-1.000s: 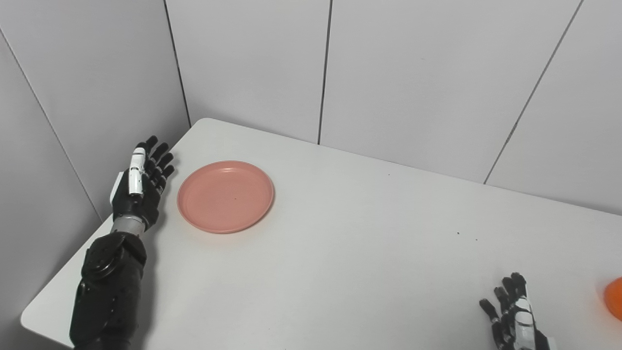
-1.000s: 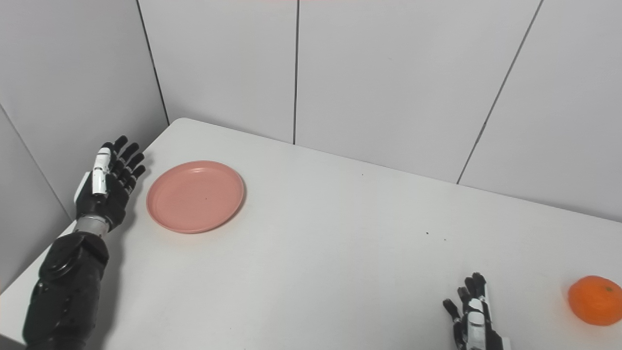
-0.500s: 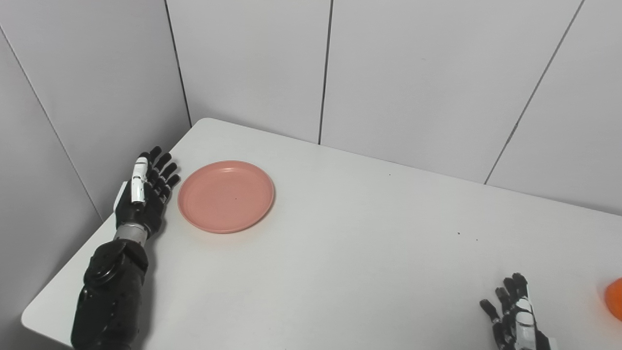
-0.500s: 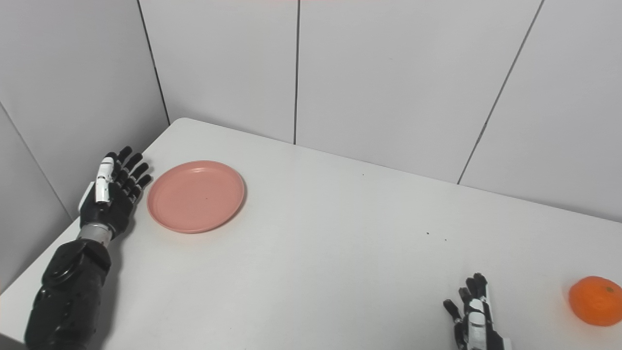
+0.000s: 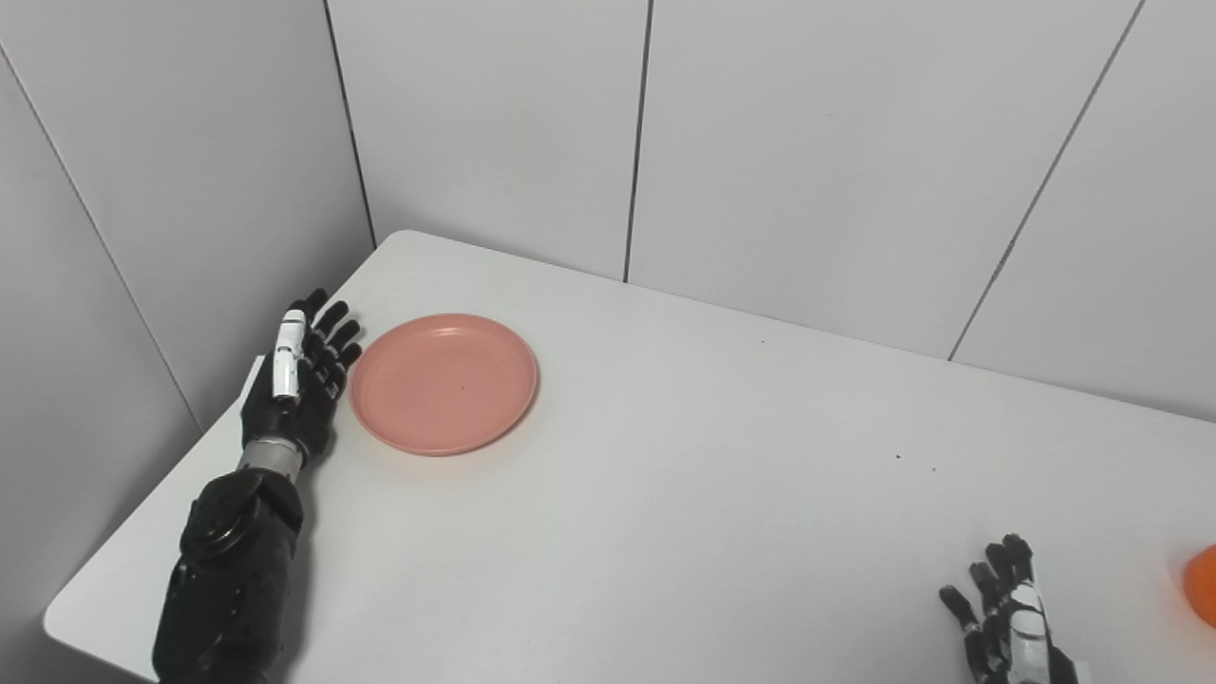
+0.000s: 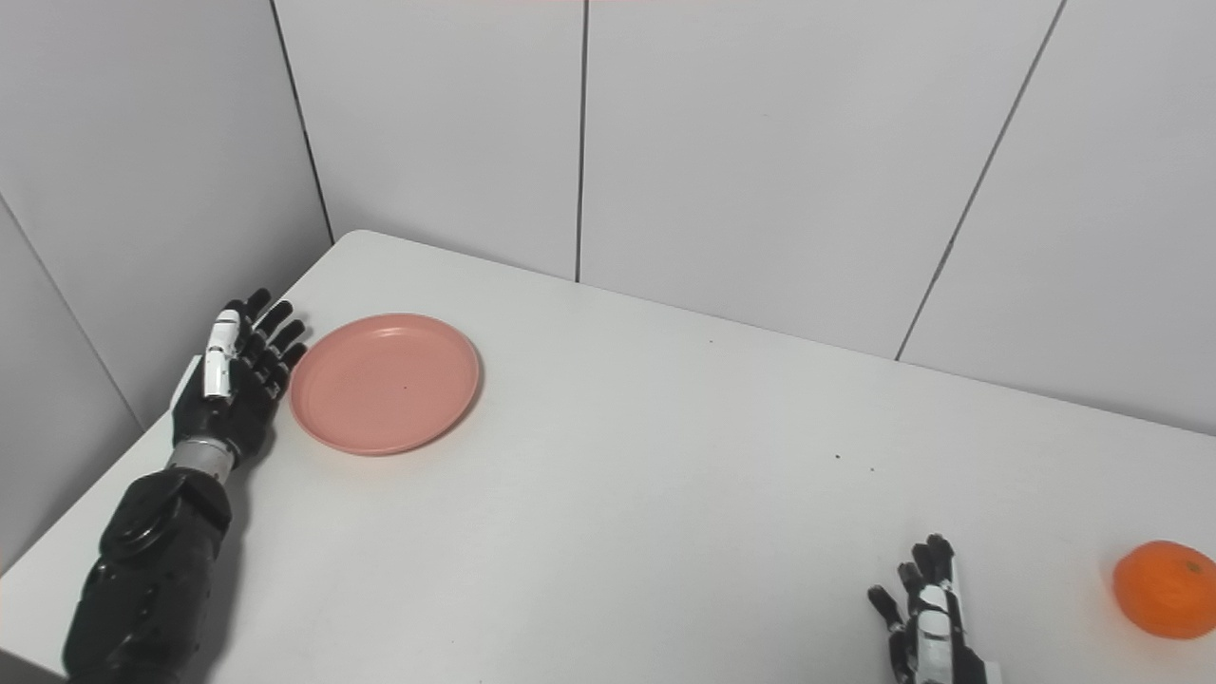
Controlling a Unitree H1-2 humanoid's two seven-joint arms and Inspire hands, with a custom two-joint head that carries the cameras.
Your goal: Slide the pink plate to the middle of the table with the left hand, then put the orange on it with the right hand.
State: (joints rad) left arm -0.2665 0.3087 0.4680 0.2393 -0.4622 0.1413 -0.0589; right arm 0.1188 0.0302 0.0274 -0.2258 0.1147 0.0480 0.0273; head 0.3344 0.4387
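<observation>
- We see the pink plate (image 5: 444,384) lying flat on the white desk (image 5: 665,494), and nothing sits in it.
- The plate lies just to the right of the left robot hand (image 5: 294,380), whose fingertips (image 5: 344,344) come very near the plate's left rim; we cannot tell whether they touch it.
- The left robot hand is spread flat with its fingers apart and pointing away from the robot, and it has hold of nothing.
- The orange (image 6: 1164,589) rests on the desk to the right of the right robot hand (image 6: 926,622), clearly apart from it and far from the plate; in the left eye view only its edge shows at the picture's right border.
- The right robot hand sits low at the bottom edge with its fingers apart and upright, grasping nothing.
- Compared with a second ago, we find the left robot hand has moved rightward along the near-left edge of the desk, closing most of the gap that lay between it and the plate.
- The plate lies where it was, the orange has not moved, and the right robot hand keeps the same pose.
</observation>
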